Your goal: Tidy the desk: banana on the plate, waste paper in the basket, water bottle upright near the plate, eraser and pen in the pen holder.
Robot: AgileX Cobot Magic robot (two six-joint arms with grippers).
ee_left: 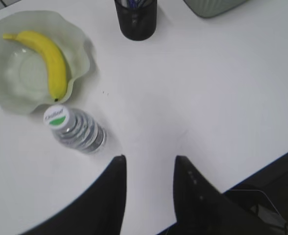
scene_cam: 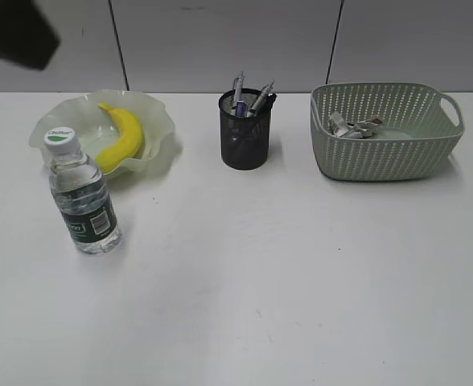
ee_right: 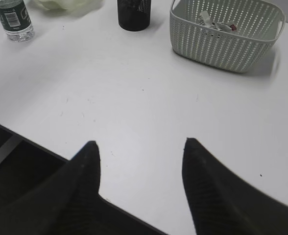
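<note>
1. Left wrist view: the left hand (ee_left: 149,169) hangs above the table (ee_left: 193,98), jaws apart and empty.
2. Just beyond its left finger stands the upright water bottle (ee_left: 75,129); farther on, a short gap beyond the bottle, the plate (ee_left: 80,49) holds the banana (ee_left: 48,61).
3. The pen holder (scene_cam: 244,129), with pens (scene_cam: 238,92) inside, sits ahead and rightward.
4. The right hand (ee_right: 141,156) is open, empty; far ahead to its right the basket (ee_right: 222,41) holds waste paper (ee_right: 215,23).
</note>
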